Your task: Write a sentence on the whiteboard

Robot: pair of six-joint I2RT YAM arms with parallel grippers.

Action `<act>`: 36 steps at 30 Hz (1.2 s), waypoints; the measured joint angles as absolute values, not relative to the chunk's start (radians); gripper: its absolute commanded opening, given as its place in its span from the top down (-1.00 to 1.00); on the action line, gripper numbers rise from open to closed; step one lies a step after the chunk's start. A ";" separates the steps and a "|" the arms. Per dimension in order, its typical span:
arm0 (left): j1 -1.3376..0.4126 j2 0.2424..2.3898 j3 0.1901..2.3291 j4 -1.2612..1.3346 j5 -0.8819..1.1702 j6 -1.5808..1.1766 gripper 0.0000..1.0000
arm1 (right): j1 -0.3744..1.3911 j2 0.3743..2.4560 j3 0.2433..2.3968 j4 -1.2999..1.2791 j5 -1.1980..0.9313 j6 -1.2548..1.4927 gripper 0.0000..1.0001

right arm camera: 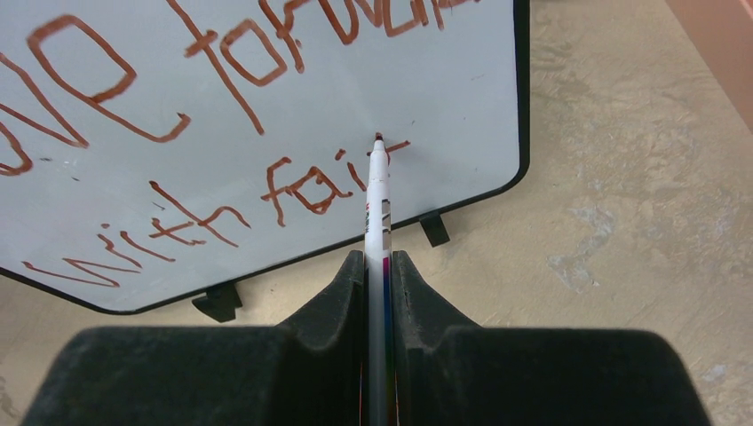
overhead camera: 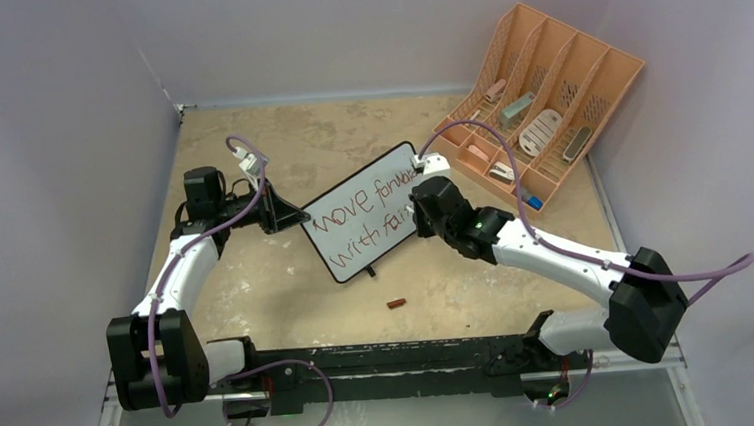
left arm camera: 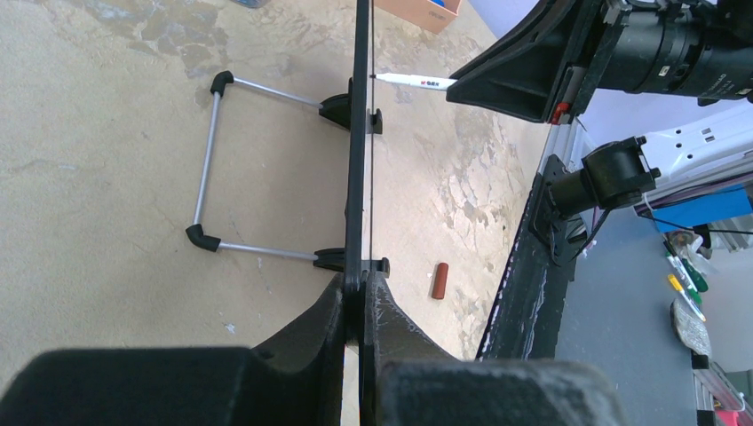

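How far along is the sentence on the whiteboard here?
Done: the whiteboard carries a top line beginning "move for" and, below, "with fai". In hand: the left gripper clamps the board's edge; the right gripper holds the marker, tip just after "fai". Left: likely finishing that word.

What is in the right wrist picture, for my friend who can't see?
The black right gripper is shut on a slim white marker pen, its tip at a small black-framed whiteboard standing on a beige table. Reddish-brown handwriting there ends with "with fai".
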State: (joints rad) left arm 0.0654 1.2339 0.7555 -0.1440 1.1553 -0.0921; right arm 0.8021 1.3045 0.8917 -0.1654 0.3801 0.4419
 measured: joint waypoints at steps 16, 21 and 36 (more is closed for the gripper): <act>0.065 1.234 0.756 -0.144 1.155 -0.092 1.00 | 0.802 1.307 0.907 -0.157 0.384 0.435 1.00; 0.065 1.234 0.756 -0.144 1.155 -0.093 1.00 | 0.802 1.306 0.880 -0.155 0.383 0.445 1.00; 0.065 1.234 0.756 -0.144 1.155 -0.093 1.00 | 0.802 1.306 0.858 -0.162 0.375 0.456 1.00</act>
State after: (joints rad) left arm 0.0654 1.2339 0.7555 -0.1440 1.1549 -0.0925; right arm 0.8021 1.3064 0.8577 -0.1623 0.3752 0.4557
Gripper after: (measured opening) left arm 0.031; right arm 0.139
